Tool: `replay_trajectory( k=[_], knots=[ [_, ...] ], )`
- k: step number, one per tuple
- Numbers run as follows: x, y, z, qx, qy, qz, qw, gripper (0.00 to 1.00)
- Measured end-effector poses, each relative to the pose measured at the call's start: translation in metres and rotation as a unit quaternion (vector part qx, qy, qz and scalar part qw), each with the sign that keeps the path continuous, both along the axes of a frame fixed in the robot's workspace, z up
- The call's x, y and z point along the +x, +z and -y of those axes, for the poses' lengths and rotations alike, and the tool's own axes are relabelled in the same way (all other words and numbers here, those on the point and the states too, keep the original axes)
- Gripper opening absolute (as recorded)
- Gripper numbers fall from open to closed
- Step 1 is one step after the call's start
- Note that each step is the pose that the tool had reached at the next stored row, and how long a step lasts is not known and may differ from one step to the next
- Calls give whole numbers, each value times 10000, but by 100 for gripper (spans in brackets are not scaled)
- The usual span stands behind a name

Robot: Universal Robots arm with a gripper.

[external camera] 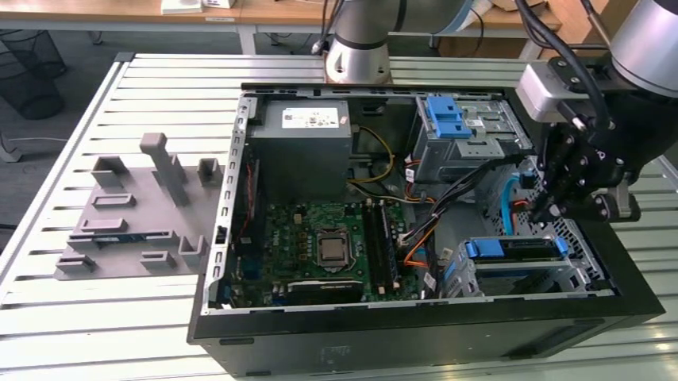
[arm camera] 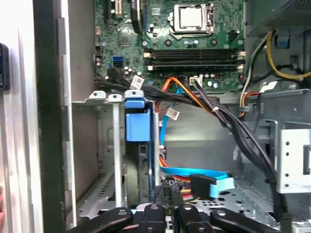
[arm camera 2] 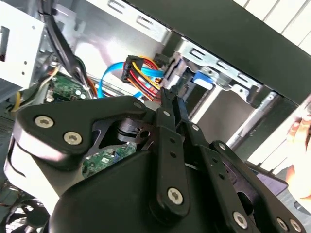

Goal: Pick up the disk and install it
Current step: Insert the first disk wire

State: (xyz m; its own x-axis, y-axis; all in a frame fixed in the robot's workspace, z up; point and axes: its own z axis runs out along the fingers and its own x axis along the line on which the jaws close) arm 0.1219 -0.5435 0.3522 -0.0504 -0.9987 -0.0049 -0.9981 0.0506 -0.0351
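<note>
Disk [external camera: 516,249], blue carrier: seated in drive cage [external camera: 529,274], lower right; installation apparently complete; claw [external camera: 553,213] above it, fingers together, empty.

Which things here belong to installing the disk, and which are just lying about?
Belong to the job:
the disk in its blue carrier
the metal bay holding it
the pincer close by

Just lying about:
grey moulded tray on the table
power-supply box
motherboard
blue latch piece
</note>
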Motion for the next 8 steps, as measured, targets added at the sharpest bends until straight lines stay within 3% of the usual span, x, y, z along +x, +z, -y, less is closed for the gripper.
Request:
replay_trajectory(
  k=[2, 4, 6, 8],
  knots=[
    [0, -14, 42, -6, 0, 0, 10000, 17],
    [1, -31, 77, -6, 1, -32, 10000, 17],
    [3, -45, 88, -6, 0, -66, 10000, 17],
    [3, -50, 89, -6, 0, -67, 10000, 17]
  ],
)
